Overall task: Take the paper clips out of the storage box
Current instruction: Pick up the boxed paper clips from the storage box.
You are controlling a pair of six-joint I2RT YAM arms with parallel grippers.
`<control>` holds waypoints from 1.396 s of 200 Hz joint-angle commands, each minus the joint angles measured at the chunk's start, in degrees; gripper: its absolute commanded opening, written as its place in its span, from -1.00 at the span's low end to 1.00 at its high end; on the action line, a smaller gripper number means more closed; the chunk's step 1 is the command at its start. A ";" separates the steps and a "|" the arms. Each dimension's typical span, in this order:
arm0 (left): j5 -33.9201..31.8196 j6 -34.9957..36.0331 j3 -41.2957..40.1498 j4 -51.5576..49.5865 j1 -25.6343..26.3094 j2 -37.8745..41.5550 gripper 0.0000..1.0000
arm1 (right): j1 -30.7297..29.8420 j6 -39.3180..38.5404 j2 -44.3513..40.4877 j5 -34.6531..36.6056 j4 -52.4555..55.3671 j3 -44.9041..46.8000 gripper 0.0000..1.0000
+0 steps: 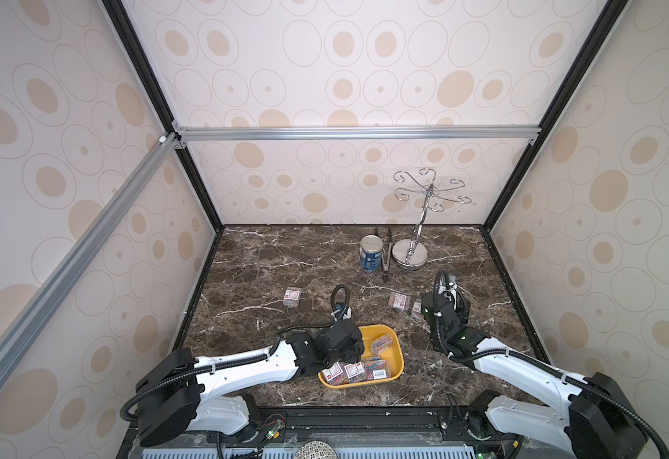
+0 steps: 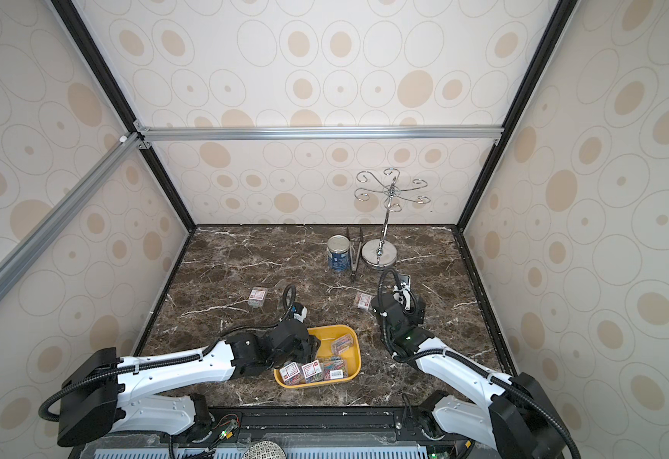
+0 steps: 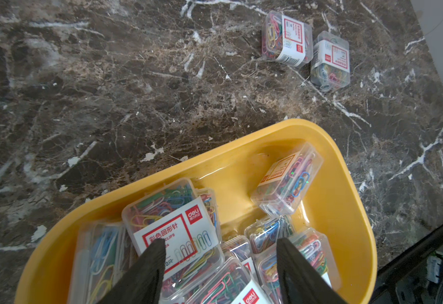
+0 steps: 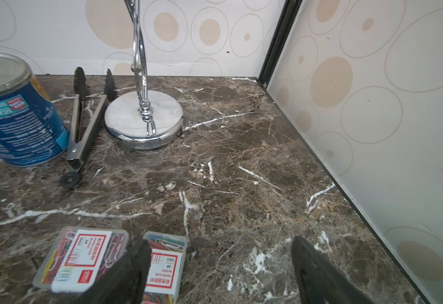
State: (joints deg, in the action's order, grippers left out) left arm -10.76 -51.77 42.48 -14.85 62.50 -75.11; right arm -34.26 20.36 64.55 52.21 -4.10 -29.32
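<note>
Storage box [image 1: 398,349] at front centre of tabletop [image 1: 269,254], with paper clips [image 1: 351,371] inside. Lone case [image 1: 292,297] behind-left of the box; pair of cases [image 1: 399,300] behind-right. At the rear, left to right: can [image 1: 370,253], tongs [image 1: 387,258], stand [image 1: 409,250].

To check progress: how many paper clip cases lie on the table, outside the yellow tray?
3. One case lies alone on the robot's left; two cases lie close together on its right. The right arm may hide others.

Robot lab booth: aluminium frame [image 1: 356,133], wallpapered panels [image 1: 325,59], marble tabletop [image 1: 285,254]
</note>
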 commanded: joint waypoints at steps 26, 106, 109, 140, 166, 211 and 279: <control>0.29 -0.09 3.43 -2.82 0.67 -4.87 0.25 | 0.16 3.82 0.48 3.67 -0.59 0.59 0.69; 0.05 1.03 6.97 -5.26 1.15 -10.27 0.28 | 0.13 3.82 2.52 3.25 -1.79 0.49 0.69; -0.42 1.01 7.19 -5.71 1.22 -10.38 0.29 | 0.16 3.81 2.51 3.26 -1.79 0.49 0.69; -4.97 0.52 9.17 -10.57 1.91 -9.85 0.35 | 0.16 3.90 2.56 3.26 -1.79 0.49 0.69; -7.56 -0.15 8.49 -11.48 2.31 -7.51 0.36 | 0.16 3.90 2.58 3.17 -1.72 0.49 0.69; -8.75 -0.70 7.27 -11.01 2.62 -6.53 0.36 | 0.14 3.96 3.22 3.25 -1.46 0.06 0.69; -6.72 -2.56 5.47 -9.23 3.02 -10.73 0.41 | 0.16 4.12 3.30 3.30 -1.18 -0.07 0.68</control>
State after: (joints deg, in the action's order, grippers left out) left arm -17.12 -52.03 49.17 -24.08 64.53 -84.51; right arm -34.26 23.33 67.79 54.08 -5.54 -28.97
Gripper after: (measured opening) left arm 0.689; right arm 0.843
